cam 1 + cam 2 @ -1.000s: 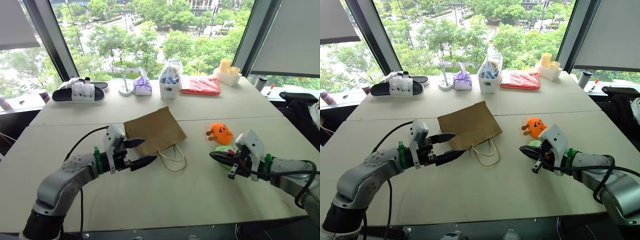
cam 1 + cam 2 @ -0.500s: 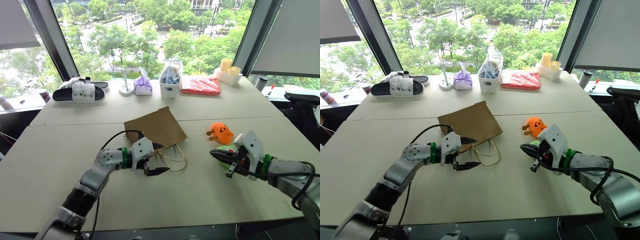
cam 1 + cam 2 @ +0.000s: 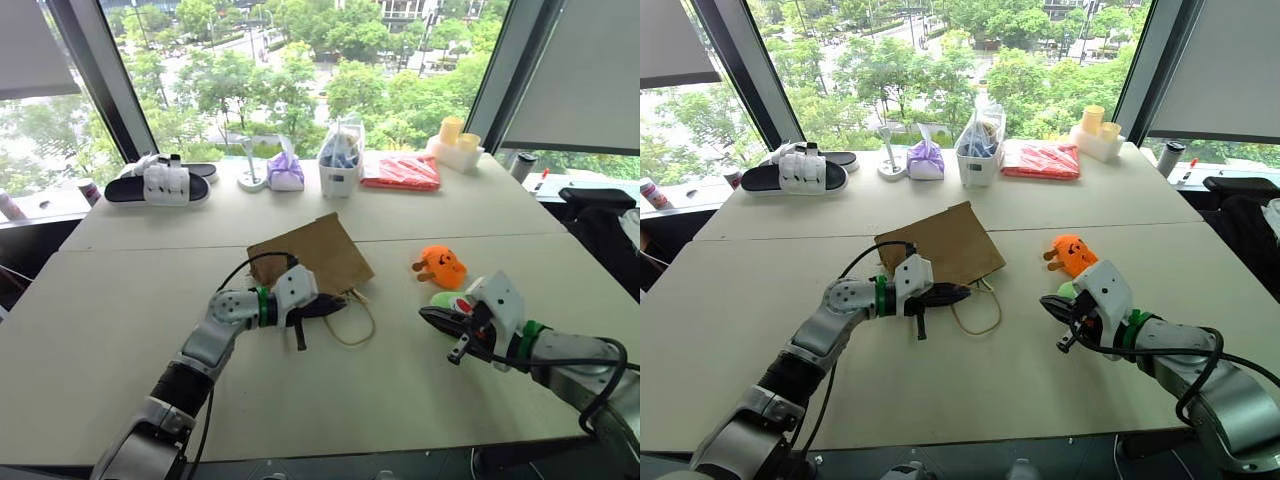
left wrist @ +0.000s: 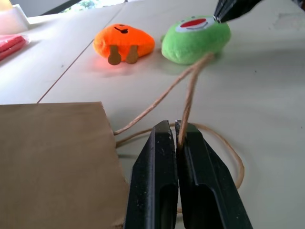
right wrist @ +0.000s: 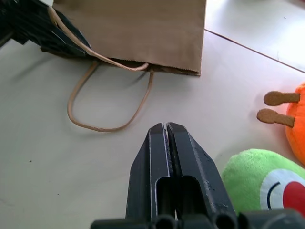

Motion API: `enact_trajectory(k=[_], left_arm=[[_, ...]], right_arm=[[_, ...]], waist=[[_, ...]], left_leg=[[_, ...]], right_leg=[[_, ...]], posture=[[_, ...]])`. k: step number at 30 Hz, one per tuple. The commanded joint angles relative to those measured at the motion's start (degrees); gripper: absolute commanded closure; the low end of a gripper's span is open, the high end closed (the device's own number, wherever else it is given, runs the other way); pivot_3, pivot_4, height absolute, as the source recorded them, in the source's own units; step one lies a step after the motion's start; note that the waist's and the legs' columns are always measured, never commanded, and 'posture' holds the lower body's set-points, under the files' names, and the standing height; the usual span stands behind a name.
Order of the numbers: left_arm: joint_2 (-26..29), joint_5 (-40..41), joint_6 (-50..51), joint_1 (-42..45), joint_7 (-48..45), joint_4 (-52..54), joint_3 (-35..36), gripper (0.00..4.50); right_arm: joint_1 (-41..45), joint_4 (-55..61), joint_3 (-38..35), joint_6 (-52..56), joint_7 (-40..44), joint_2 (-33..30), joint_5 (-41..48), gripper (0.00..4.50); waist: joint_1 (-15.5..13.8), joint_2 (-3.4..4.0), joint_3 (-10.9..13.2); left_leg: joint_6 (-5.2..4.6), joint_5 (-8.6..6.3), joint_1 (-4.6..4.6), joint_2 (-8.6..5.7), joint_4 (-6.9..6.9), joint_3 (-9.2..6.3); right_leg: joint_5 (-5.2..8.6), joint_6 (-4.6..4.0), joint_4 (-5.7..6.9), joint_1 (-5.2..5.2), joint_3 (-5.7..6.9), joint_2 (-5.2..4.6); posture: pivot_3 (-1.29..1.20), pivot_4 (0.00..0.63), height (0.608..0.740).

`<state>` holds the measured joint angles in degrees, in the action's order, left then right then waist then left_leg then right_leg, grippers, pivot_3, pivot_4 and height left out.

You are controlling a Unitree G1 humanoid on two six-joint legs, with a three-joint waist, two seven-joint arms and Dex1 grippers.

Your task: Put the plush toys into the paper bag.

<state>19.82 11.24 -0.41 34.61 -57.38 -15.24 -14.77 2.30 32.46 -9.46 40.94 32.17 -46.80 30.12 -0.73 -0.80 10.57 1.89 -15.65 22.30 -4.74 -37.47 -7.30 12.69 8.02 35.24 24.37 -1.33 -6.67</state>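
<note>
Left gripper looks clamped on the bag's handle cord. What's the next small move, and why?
Probably lift the left gripper a little to pull the mouth of the paper bag open. Its fingers are shut on one cord handle, but the bag lies flat on the table, and both plush toys, orange and green, sit outside it.

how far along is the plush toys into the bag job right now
Nothing is bagged: the orange toy and green toy lie on the table, outside the flat paper bag. In hand: the left gripper is shut on one cord handle. The right gripper is shut, empty, beside the green toy. Left: opening the bag, loading both.
</note>
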Motion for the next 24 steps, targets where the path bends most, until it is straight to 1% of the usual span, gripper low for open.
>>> enact_trajectory(k=[1, 4, 7, 9, 11, 13, 15, 17, 19, 22, 24], left_arm=[[-0.9, 5.1, 5.6, 3.9, 0.4, 5.7, 3.9, 4.47], [-1.1, 7.1, 9.3, 5.9, 0.8, 7.5, 5.5, 4.47], [-0.7, 7.0, 10.5, 6.7, 0.5, 7.9, 6.0, 4.47], [-0.7, 7.1, 11.2, 6.8, 0.4, 8.2, 6.3, 4.47], [-0.6, 7.4, 11.8, 6.8, 0.1, 8.7, 6.6, 4.47], [-0.4, 8.0, 12.9, 6.9, -0.1, 9.6, 7.0, 4.47], [-0.3, 8.8, 14.1, 7.0, 0.2, 10.7, 7.6, 4.47], [-0.2, 9.4, 14.9, 7.1, 0.5, 11.2, 8.1, 4.47], [0.1, 10.7, 16.8, 7.1, 1.2, 12.7, 9.2, 4.47], [0.5, 12.0, 18.8, 7.1, 2.1, 14.1, 10.5, 4.47], [0.9, 13.7, 21.3, 7.0, 3.5, 15.8, 12.3, 4.47]], right_arm=[[-0.2, 0.4, -0.9, -1.4, -1.7, 0.8, -2.6, 4.50], [0.5, 0.3, -0.6, -0.9, -1.4, 2.0, -2.2, 4.50], [4.5, 0.4, 4.3, -0.5, -2.7, 5.8, -2.4, 4.50], [9.8, -2.9, 9.9, -0.4, -5.4, 12.2, -4.2, 4.50], [14.8, -8.2, 15.8, -1.5, -7.7, 17.1, -8.7, 4.50], [19.8, -15.8, 19.6, -3.8, -9.6, 22.2, -12.6, 4.50], [23.3, -22.4, 22.0, -6.4, -10.0, 25.6, -15.5, 4.50], [24.9, -26.4, 22.9, -8.4, -9.6, 27.2, -17.2, 4.50], [27.5, -33.4, 23.3, -11.8, -9.8, 29.9, -18.8, 4.50], [29.6, -40.0, 23.0, -15.4, -9.5, 32.8, -20.2, 4.50], [31.0, -45.9, 22.5, -18.4, -10.0, 35.8, -20.8, 4.50]], waist=[[0.0, 0.00, 0.0], [0.0, 0.00, 0.0], [0.5, 0.02, 0.0], [1.2, 0.02, 0.0], [1.8, 0.03, 0.0], [1.7, 0.02, 0.0], [1.6, 0.03, 0.0], [1.3, 0.03, 0.0], [1.4, 0.02, 0.0], [1.7, 0.02, 0.0], [1.9, 0.02, 0.0]], left_leg=[[0.00, 0.00, 0.00, 0.00, 0.00, -0.01], [0.00, 0.00, 0.01, -0.02, -0.05, -0.01], [0.00, 0.00, -0.02, -0.02, -0.05, -0.01], [0.02, 0.01, -0.10, -0.01, -0.02, 0.00], [0.09, 0.06, -0.12, 0.02, 0.00, -0.03], [0.13, 0.08, -0.15, 0.02, 0.01, -0.03], [0.17, 0.10, -0.12, 0.01, 0.01, -0.06], [0.39, 0.23, -0.06, -0.01, 0.00, -0.11], [0.45, 0.26, 0.00, -0.08, 0.00, -0.20], [0.47, 0.27, 0.00, -0.10, 0.06, -0.25], [0.52, 0.30, -0.01, -0.10, 0.12, -0.28]], right_leg=[[0.00, 0.00, 0.00, 0.00, 0.00, 0.00], [0.00, 0.01, 0.03, 0.00, 0.00, 0.00], [0.00, 0.01, 0.04, -0.01, 0.00, 0.02], [0.00, 0.01, 0.12, -0.01, -0.01, 0.03], [-0.01, 0.01, 0.20, 0.00, -0.01, 0.08], [-0.01, 0.00, 0.26, 0.03, -0.03, 0.08], [-0.01, 0.00, 0.28, 0.08, -0.04, 0.09], [-0.01, 0.00, 0.27, 0.10, -0.03, 0.08], [-0.01, 0.00, 0.27, 0.12, -0.01, 0.07], [-0.01, 0.00, 0.23, 0.17, -0.02, 0.04], [-0.01, 0.00, 0.25, 0.21, -0.02, 0.04]], posture=[[0.00, 0.150, 0.740], [0.00, 0.150, 0.740], [0.00, 0.150, 0.740], [0.00, 0.150, 0.740], [0.00, 0.150, 0.740], [0.00, 0.150, 0.740], [0.00, 0.150, 0.740], [0.00, 0.150, 0.740], [0.00, 0.150, 0.740], [0.00, 0.150, 0.740], [0.00, 0.150, 0.740]])
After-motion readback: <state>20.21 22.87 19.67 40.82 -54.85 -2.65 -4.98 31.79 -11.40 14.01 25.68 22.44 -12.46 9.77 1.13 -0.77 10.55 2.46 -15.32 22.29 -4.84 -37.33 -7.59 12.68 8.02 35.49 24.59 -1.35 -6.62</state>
